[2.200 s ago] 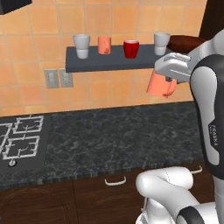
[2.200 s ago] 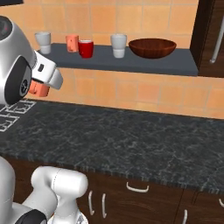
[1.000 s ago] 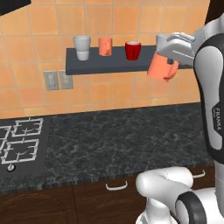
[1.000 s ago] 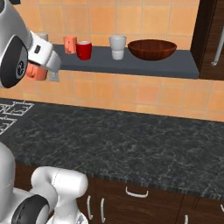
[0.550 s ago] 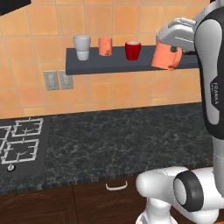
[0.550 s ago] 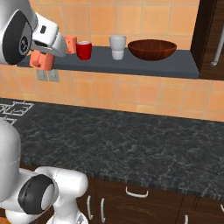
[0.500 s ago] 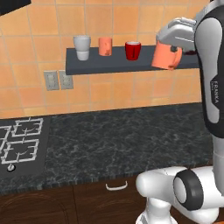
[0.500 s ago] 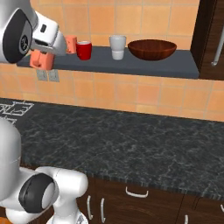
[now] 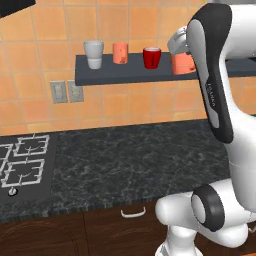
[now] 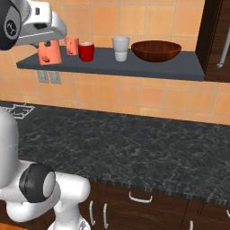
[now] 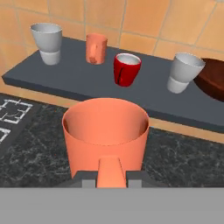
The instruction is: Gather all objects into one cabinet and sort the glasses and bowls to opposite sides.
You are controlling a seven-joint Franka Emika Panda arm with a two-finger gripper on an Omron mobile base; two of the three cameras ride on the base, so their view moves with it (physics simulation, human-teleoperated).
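1. One long dark shelf (image 10: 148, 67) on the orange tiled wall serves as the cabinet, and nearly everything the task names already stands on it.
2. At its 3 o'clock end in the right base view sits the brown bowl (image 10: 155, 50), alone on that side, so I judge the bowl half of the sorting done.
3. Toward 9 o'clock from the bowl stands a pale cup (image 10: 120, 48), just beside it, then the red cup (image 10: 86, 51) and the salmon cup (image 10: 72, 45); a second pale cup (image 9: 93, 54) closes the row at the far 9 o'clock end in the left base view.
4. Last to arrive is the salmon-orange mug (image 10: 49, 52), hanging in front of the shelf's cup side, at about shelf height; whether it is over the slab or short of it I cannot tell.
5. In the hand view, the gripper (image 11: 111, 177) has its jaws pinching the mug's handle at 6 o'clock, with the mug's open mouth facing up and the cups beyond it.
6. What is left, as I judge it: set the mug down among the cups, away from the bowl, and let go. The pale cup next to the bowl may want shifting toward 9 o'clock for a cleaner split.
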